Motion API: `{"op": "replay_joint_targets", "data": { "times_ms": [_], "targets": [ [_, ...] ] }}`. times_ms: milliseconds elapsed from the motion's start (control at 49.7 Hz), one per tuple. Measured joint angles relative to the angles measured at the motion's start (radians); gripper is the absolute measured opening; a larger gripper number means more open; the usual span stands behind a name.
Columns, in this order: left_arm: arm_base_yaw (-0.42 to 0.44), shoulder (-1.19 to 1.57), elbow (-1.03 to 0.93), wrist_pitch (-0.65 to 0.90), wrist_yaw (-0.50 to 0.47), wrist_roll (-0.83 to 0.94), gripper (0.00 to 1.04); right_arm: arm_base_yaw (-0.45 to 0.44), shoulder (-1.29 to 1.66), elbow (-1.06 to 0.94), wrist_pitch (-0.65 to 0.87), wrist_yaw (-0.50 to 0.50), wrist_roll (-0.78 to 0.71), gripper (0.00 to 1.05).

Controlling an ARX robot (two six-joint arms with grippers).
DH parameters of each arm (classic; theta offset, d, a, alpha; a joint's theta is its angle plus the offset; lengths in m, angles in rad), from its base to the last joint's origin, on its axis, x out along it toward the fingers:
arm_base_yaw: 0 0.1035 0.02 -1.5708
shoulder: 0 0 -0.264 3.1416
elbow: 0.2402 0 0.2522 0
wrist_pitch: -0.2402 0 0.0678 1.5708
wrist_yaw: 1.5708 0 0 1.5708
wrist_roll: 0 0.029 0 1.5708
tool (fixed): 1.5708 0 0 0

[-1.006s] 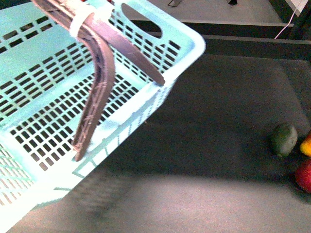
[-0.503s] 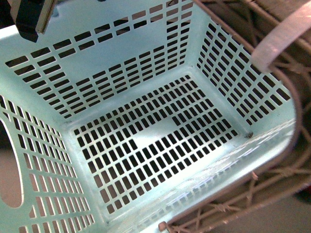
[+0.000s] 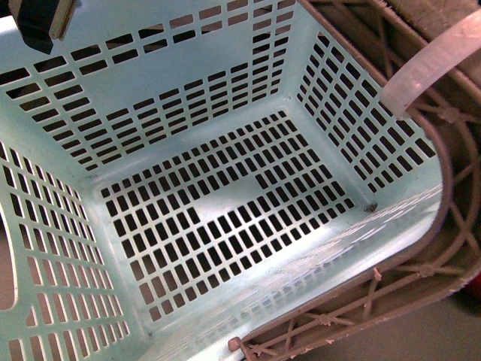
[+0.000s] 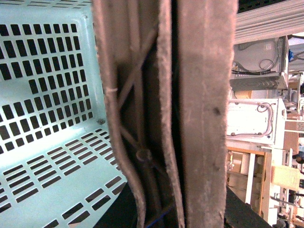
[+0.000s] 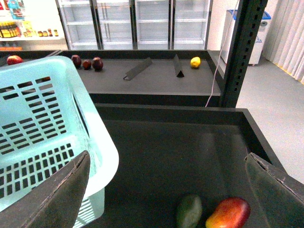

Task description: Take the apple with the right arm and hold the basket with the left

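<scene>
Right end effector (image 5: 166, 190) gapes; wrist view shows apple (image 5: 228, 213).

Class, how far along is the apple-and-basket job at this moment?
Done: the basket appears lifted by its handles, though the left gripper's hold is unclear. In hand: the right gripper hangs open, short of the apple. Left: grasping the apple; the basket is empty.
</scene>
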Motion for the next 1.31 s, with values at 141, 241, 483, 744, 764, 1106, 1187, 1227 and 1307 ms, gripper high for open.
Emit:
{"op": "replay_joint_targets", "data": {
  "times_ms": [141,241,483,744,764,1106,1187,1227,1307],
  "targets": [
    [0.000,0.000,0.000,0.000,-0.001,0.000,0.18,0.000,0.000,0.000,0.000,0.000,0.000,0.96],
    [0.000,0.000,0.000,0.000,-0.001,0.000,0.18,0.000,0.000,0.000,0.000,0.000,0.000,0.96],
    [0.000,0.000,0.000,0.000,-0.001,-0.001,0.18,-0.038,0.254,0.145,-0.374,0.000,0.101,0.96],
    [-0.002,0.000,0.001,0.000,-0.002,0.002,0.18,-0.260,0.573,0.099,-0.178,-0.142,-0.006,0.96],
    [-0.002,0.000,0.001,0.000,-0.002,0.003,0.18,-0.274,0.599,0.097,-0.154,-0.148,-0.018,0.96],
    [-0.002,0.000,0.001,0.000,-0.002,0.003,0.18,-0.457,1.543,0.179,0.616,-0.187,-0.312,0.96],
    [-0.002,0.000,0.001,0.000,0.000,0.003,0.18,-0.439,1.741,0.233,0.718,-0.175,-0.346,0.96],
    [-0.002,0.000,0.001,0.000,0.000,0.002,0.18,-0.422,1.840,0.262,0.754,-0.158,-0.362,0.96],
    [-0.002,0.000,0.001,0.000,-0.001,0.003,0.18,-0.376,2.012,0.318,0.790,-0.121,-0.404,0.96]
  ]
}}
